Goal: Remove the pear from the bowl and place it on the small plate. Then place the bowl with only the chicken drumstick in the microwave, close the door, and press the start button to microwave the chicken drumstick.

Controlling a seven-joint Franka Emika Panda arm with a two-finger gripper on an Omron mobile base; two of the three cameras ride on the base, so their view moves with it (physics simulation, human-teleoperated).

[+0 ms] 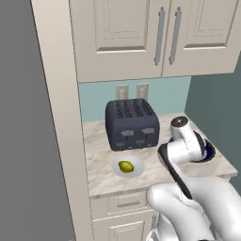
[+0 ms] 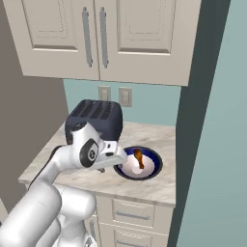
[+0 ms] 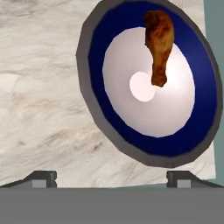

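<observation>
Hand view shows the gripper (image 3: 111, 177) spread wide and empty, the bowl (image 3: 98, 52) just ahead holding the chicken drumstick (image 3: 159, 41).

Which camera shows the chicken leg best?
The hand view: the chicken drumstick is big and clear, lying in the bowl. The right base view shows it small, beside the robot's hand. In the left base view the arm hides the bowl's inside.

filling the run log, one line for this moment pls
pear: on small plate | chicken drumstick: alone in bowl | gripper: open beside bowl
</observation>
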